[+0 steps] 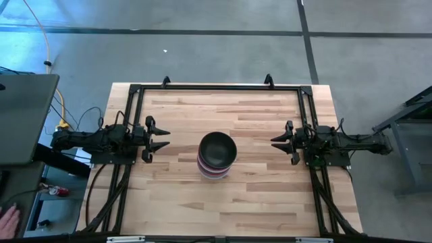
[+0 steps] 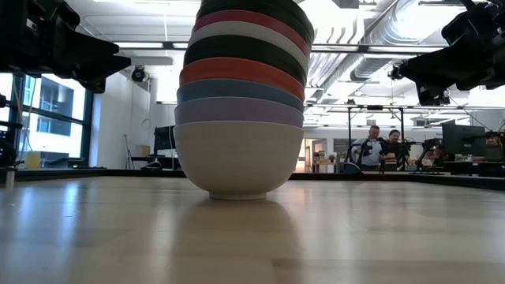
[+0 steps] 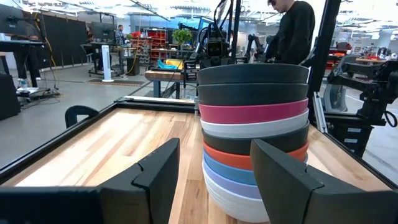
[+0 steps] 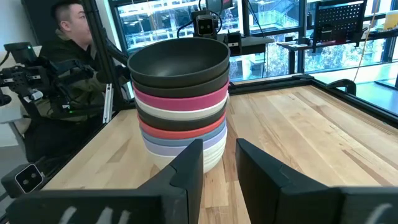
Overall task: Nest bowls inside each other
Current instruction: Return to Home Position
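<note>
The bowls stand nested in one stack [image 1: 217, 155] at the middle of the table, a black bowl [image 4: 179, 59] on top and a white bowl [image 2: 238, 158] at the bottom, resting on the wood by its foot. Black, magenta, white, black, red-pink, blue and lavender bowls lie between them; the stack also shows in the left wrist view [image 3: 255, 130]. My left gripper [image 1: 159, 138] is open and empty left of the stack. My right gripper [image 1: 280, 142] is nearly closed and empty right of it. Both hover above the table.
A black frame [image 1: 216, 86] runs along the table's far edge and down both sides. A person [image 4: 59, 68] stands beyond the table's right side, another [image 3: 295, 31] is beyond the left side. Bare wood [image 1: 216, 209] lies around the stack.
</note>
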